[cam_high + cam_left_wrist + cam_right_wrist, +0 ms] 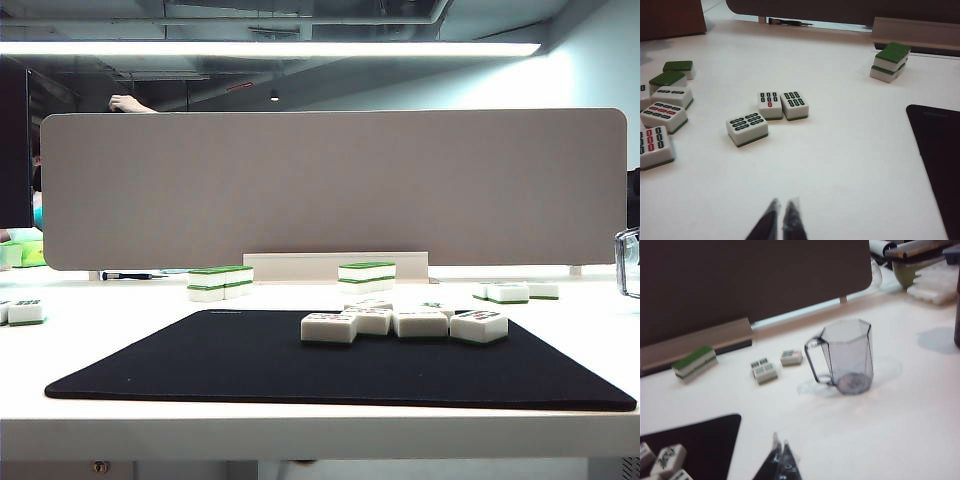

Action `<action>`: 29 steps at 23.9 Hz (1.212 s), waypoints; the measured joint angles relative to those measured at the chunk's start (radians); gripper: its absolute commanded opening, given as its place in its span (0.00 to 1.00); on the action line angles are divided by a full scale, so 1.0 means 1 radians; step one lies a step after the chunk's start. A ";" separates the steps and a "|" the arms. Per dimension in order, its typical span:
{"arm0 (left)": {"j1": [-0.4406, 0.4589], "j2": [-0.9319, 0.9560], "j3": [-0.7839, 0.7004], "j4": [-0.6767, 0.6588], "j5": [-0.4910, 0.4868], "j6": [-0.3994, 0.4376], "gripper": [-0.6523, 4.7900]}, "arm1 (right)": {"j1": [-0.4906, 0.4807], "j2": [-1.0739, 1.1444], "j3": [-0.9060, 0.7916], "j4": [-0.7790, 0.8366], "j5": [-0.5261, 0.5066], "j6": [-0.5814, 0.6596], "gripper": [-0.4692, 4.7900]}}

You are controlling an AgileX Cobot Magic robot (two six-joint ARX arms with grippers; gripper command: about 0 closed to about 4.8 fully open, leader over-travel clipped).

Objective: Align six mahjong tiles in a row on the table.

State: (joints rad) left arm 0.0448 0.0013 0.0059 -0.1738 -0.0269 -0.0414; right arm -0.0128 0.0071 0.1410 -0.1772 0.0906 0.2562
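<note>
White-faced, green-backed mahjong tiles (405, 320) lay in a loose, crooked cluster on the black mat (200, 365), right of its centre, several touching and at least one tucked behind the front ones; we could not count all six with certainty. We kept both grippers well apart from them, over bare table (100, 310). The left gripper (779, 206) showed its fingertips pressed together, holding nothing. The right gripper (780, 445) likewise appeared closed and empty, with a clear plastic jug (847, 357) standing ahead of it. We judged two hazards: closed jaws descending onto the packed cluster would scatter tiles, and the nearby spare tiles (767, 112) could be picked in error.
</note>
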 measured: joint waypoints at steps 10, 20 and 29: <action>0.000 0.000 0.000 0.000 0.000 0.000 0.16 | 0.000 0.000 0.202 -0.135 -0.004 0.000 0.09; 0.000 0.000 0.000 0.000 0.000 0.000 0.16 | 0.000 0.001 0.526 -0.432 -0.047 -0.083 0.09; 0.000 0.000 0.000 0.000 0.000 0.000 0.16 | 0.000 0.004 0.699 -0.678 -0.055 -0.157 0.09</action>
State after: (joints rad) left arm 0.0448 0.0013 0.0059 -0.1741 -0.0273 -0.0414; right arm -0.0128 0.0113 0.8398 -0.8547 0.0357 0.0990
